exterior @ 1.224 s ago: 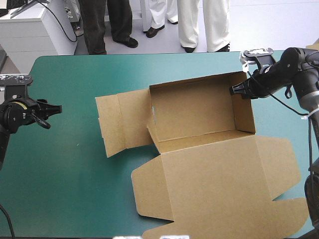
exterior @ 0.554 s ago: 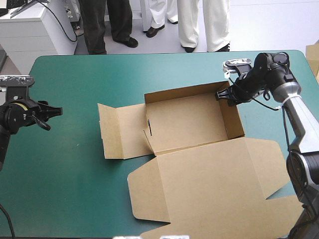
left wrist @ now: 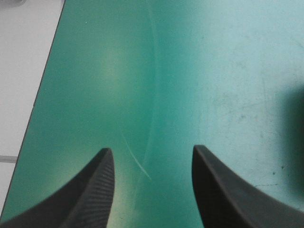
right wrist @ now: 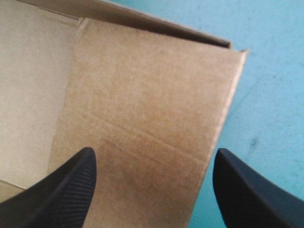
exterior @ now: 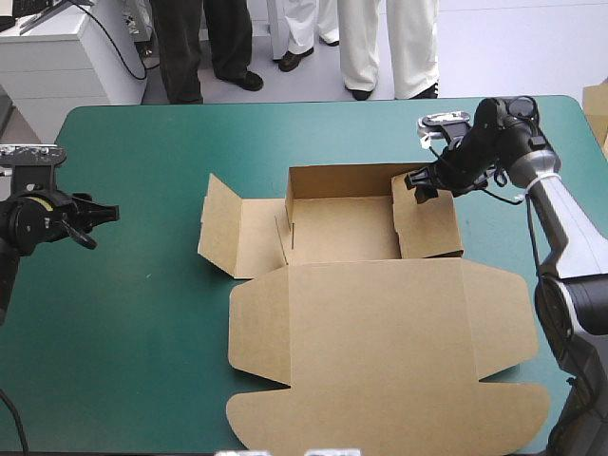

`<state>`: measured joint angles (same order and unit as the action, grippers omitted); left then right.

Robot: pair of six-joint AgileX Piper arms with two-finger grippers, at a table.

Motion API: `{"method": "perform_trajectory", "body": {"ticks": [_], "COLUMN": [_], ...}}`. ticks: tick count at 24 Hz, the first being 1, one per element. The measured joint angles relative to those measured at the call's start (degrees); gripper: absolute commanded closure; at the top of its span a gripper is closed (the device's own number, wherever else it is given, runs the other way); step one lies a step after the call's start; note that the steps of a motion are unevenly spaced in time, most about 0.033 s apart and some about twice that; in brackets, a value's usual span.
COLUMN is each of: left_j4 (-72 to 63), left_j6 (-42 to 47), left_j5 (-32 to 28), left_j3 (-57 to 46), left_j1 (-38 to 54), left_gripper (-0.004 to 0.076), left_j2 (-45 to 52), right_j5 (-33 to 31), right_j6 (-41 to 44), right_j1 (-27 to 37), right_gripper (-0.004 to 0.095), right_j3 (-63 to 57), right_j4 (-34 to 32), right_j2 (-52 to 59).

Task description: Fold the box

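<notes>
The box (exterior: pixel 380 304) lies just right of the counter's (exterior: pixel 123 332) middle as an open tray: far wall upright, lid (exterior: pixel 380 380) flat toward the near edge, a side flap (exterior: pixel 233 233) splayed out to the left. Its right wall (exterior: pixel 427 228) leans inward, likely because the right gripper (exterior: pixel 418 180) sits at that wall's far corner to tip it in for tucking. Its fingers (right wrist: pixel 61 190) stand spread with the board between them; whether they touch it is hard to tell. The left gripper (exterior: pixel 104 211) hovers near the counter's left edge, well apart from the box, fingers (left wrist: pixel 90 194) spread over bare teal-green cover (left wrist: pixel 190 71), seemingly waiting its turn.
</notes>
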<state>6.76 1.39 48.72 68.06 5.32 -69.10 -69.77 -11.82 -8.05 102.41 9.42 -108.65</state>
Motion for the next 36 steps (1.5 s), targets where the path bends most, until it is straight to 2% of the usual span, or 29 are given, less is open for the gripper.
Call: {"method": "perform_trajectory", "body": {"ticks": [4, 7, 13, 18, 22, 28, 36], "left_j4": [0.0, 0.0, 0.0, 0.0, 0.0, -0.2, -1.3], "left_j6": [-0.2, -0.4, -0.4, -0.6, -0.6, -0.6, -1.0], "left_j5": [0.3, 0.4, 0.4, 0.5, 0.5, 0.5, 0.5], "left_j3": [0.0, 0.0, 0.0, 0.0, 0.0, 0.0, 0.0], "left_j1": [0.0, 0.0, 0.0, 0.0, 0.0, 0.0, 0.0], "left_gripper": [0.0362, 0.0362, 0.0362, 0.0362, 0.0362, 0.0363, 0.0363], "left_j2": [0.0, 0.0, 0.0, 0.0, 0.0, 0.0, 0.0], "right_j5": [-0.8, -1.4, -1.6, -1.6, -1.2, 4.5, 7.6], "right_j6": [2.0, 4.3, 5.7, 7.3, 7.5, 7.4, 6.9], "right_j1": [0.0, -0.2, -0.2, -0.2, -0.2, -0.2, -0.2], "right_gripper": [0.0254, 0.0254, 0.0254, 0.0255, 0.0254, 0.0254, 0.0254], "right_j3": [4.5, 5.1, 4.4, -13.4, -18.4, -19.1, -18.9], "right_j4": [-0.1, -2.8, -3.7, -6.4, -7.1, -6.4, -4.3], "right_j2": [1.7, 8.1, 19.3, 25.8, 26.2, 25.3, 16.9]}}
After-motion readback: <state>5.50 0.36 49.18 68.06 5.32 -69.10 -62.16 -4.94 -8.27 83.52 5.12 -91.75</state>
